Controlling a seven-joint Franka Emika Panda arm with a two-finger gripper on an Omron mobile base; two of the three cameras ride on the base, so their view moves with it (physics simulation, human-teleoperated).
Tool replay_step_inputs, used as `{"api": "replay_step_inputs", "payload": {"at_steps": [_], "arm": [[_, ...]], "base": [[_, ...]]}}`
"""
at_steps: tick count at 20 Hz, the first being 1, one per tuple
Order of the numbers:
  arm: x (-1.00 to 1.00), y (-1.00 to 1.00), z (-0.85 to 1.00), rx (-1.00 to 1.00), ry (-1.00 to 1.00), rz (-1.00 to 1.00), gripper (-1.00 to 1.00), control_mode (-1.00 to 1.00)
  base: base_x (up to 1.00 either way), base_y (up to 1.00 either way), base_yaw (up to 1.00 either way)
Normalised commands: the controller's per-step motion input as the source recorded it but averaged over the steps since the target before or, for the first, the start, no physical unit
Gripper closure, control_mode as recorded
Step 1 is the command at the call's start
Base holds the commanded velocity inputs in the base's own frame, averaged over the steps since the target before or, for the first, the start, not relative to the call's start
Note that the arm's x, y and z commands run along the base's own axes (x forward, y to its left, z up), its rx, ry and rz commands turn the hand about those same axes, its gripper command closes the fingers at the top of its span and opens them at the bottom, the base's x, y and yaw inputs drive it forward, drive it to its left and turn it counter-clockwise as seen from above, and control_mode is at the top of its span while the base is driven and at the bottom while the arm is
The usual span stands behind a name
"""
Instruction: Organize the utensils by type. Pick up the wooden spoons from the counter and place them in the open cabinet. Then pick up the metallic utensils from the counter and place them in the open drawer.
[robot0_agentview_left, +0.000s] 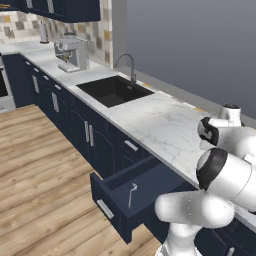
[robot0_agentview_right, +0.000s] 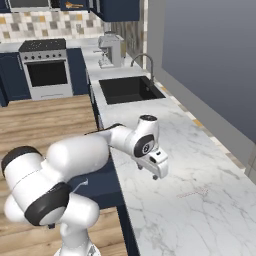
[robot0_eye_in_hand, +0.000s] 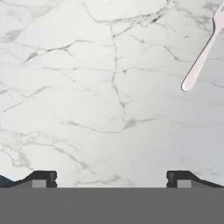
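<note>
My gripper (robot0_agentview_right: 157, 173) hangs open and empty just above the white marble counter (robot0_agentview_right: 165, 220). In the hand view its two fingertips (robot0_eye_in_hand: 41, 179) stand wide apart over bare marble. A thin silver-grey fork (robot0_eye_in_hand: 201, 57) lies on the counter ahead and to the right of the gripper (robot0_eye_in_hand: 111, 181), apart from it. The same metallic utensil (robot0_agentview_right: 192, 192) shows as a faint thin line to the right of the hand. The open drawer (robot0_agentview_left: 117, 205) stands pulled out below the counter, with a slim metallic utensil (robot0_agentview_left: 131, 195) lying inside. The open cabinet (robot0_agentview_right: 75, 5) shows a bit of orange-brown inside, too small to identify.
A black sink (robot0_agentview_left: 114, 90) with a curved faucet (robot0_agentview_left: 127, 65) is set into the counter further along. A coffee machine (robot0_agentview_left: 72, 54) stands beyond it. A stove (robot0_agentview_right: 46, 67) sits at the far end. Wooden floor (robot0_agentview_left: 45, 190) lies left of the cabinets.
</note>
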Motion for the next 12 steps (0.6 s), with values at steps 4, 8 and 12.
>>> {"api": "replay_step_inputs", "payload": {"at_steps": [4,8,12], "arm": [[0.18,-0.85,-0.03,0.04,0.00,-0.17,-1.00,-1.00],[0.08,-0.80,-0.05,0.06,0.00,-0.20,-1.00,-1.00],[0.07,-0.68,-0.10,0.01,0.00,-0.24,-1.00,-1.00]], "base": [[0.00,0.00,0.00],[0.00,0.00,0.00],[0.00,0.00,0.00]]}}
